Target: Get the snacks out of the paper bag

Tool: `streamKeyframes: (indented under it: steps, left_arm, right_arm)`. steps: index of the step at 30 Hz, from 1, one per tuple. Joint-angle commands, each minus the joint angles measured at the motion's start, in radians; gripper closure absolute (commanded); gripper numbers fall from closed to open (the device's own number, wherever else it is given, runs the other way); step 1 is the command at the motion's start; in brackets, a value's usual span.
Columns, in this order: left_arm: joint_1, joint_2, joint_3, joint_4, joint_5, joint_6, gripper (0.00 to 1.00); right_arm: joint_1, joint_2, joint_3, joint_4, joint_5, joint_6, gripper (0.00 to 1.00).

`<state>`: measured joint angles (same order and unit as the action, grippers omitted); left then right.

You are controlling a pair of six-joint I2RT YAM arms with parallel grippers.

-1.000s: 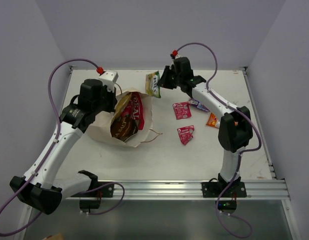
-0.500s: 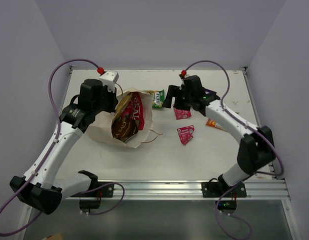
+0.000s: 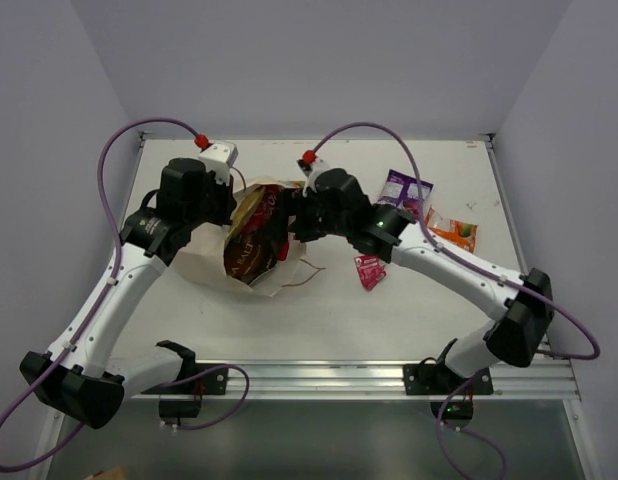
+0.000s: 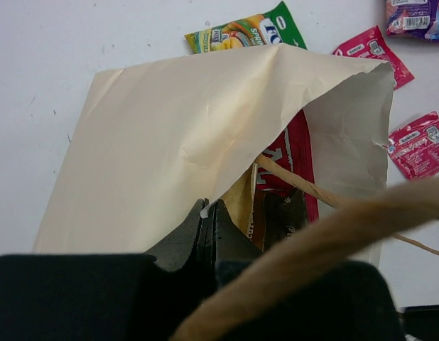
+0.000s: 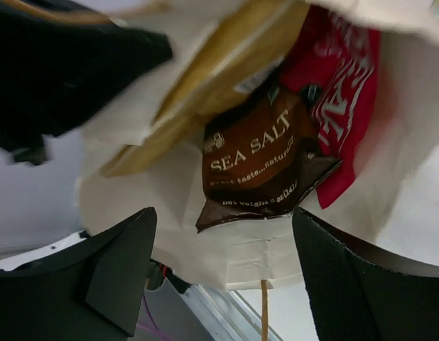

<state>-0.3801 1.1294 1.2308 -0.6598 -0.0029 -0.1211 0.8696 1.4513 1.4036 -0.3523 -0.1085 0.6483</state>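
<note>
The cream paper bag (image 3: 204,258) lies on its side, mouth toward the right. My left gripper (image 3: 227,212) is shut on the bag's upper edge (image 4: 209,209) and holds the mouth up. In the bag lie a dark brown "SEA SALT" chip bag (image 5: 262,167), a red bag (image 5: 340,92) and a tan-yellow bag (image 5: 212,64). My right gripper (image 3: 287,228) stands open at the mouth (image 5: 223,234), jaws wide on either side of the brown bag's lower end, touching nothing. A green packet (image 4: 248,32) lies just behind the paper bag.
On the table right of the bag lie a purple packet (image 3: 404,190), an orange packet (image 3: 451,230) and a pink packet (image 3: 370,270); another pink one (image 4: 372,53) shows in the left wrist view. A string handle (image 3: 307,268) trails from the bag's mouth.
My right gripper let go of the green packet behind the bag, opened, and swung left to the bag's mouth. The left arm has not moved.
</note>
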Motion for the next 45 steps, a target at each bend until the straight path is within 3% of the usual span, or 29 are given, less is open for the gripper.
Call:
streamKeyframes:
  steps: [1,9,18,19,20,22,23,25,32,45]
  left_arm:
    - [0.003,-0.006,0.001,0.008,-0.002,-0.014,1.00]
    - [0.003,-0.008,0.006,0.014,0.023,-0.026,1.00]
    - [0.003,-0.008,0.007,0.022,0.052,-0.035,1.00]
    - [0.003,-0.010,0.006,0.022,0.052,-0.035,1.00]
    - [0.003,-0.013,0.004,0.019,0.047,-0.034,1.00]
    - [0.003,-0.019,-0.004,0.014,0.032,-0.026,1.00]
    - [0.003,-0.023,-0.008,0.014,0.024,-0.025,1.00]
    - [0.003,-0.023,-0.020,0.011,0.008,-0.022,1.00]
    - [0.003,-0.014,-0.040,0.011,0.004,-0.018,1.00]
    - [0.003,0.003,-0.053,0.008,-0.057,-0.009,1.00]
  right_arm:
    - [0.058,0.101,-0.005,0.018,0.061,0.111,0.20]
    - [0.085,0.254,-0.055,0.065,0.066,0.240,0.25]
    - [0.088,0.414,0.004,0.107,-0.005,0.234,0.33]
    - [0.088,0.425,0.011,0.110,-0.010,0.234,0.39]
    - [0.088,0.431,0.020,0.116,-0.011,0.231,0.55]
    - [0.088,0.422,0.020,0.118,-0.013,0.217,0.74]
    - [0.088,0.405,0.018,0.118,-0.013,0.208,0.89]
    - [0.088,0.336,0.012,0.119,-0.010,0.186,0.98]
    - [0.086,0.134,0.152,0.004,-0.017,0.076,1.00]
    - [-0.007,-0.029,0.431,-0.175,-0.042,-0.113,1.00]
